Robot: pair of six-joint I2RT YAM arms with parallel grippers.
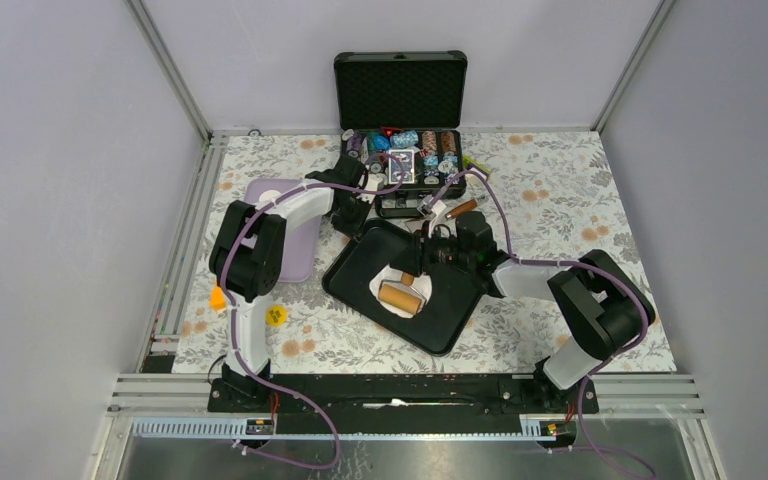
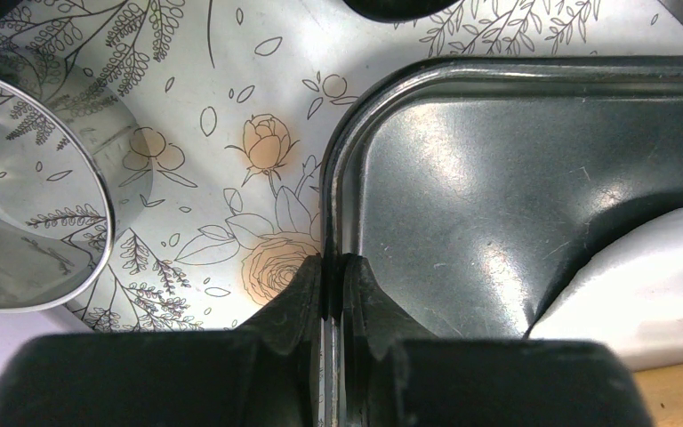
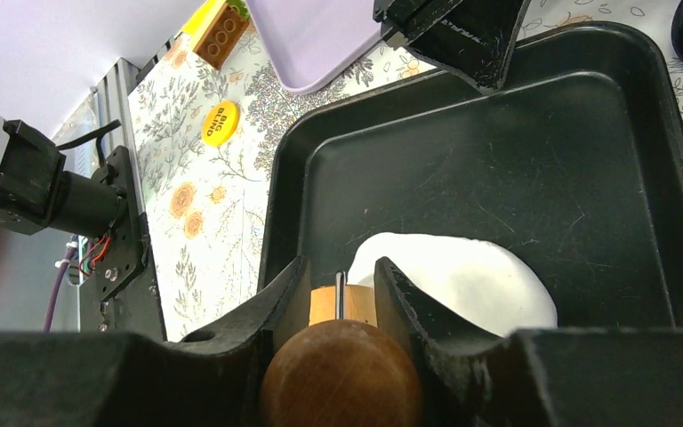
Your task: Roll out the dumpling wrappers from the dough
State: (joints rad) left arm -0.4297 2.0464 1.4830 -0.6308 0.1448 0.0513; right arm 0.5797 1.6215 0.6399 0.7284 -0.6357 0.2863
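Right now the right gripper [image 3: 342, 277], clamped on the rolling pin [image 3: 338, 378] by its handle, has the dough [image 3: 462, 277] just ahead — the left gripper [image 2: 332, 271] pinches the rim of the tray [image 2: 498, 178].

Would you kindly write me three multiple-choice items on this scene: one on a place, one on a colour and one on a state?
1. Where does the dough lie?
A. in the black tray
B. in the lilac tub
C. in the open case

2. What colour is the round token on the tablecloth?
A. red
B. yellow
C. blue

3. What is the left gripper doing?
A. hanging open above the dough
B. pinching the tray's rim
C. holding the rolling pin

Answers: 1 A, it rests on the tray's floor; 2 B, its face is plainly yellow; 3 B, its jaws are closed on the rim.
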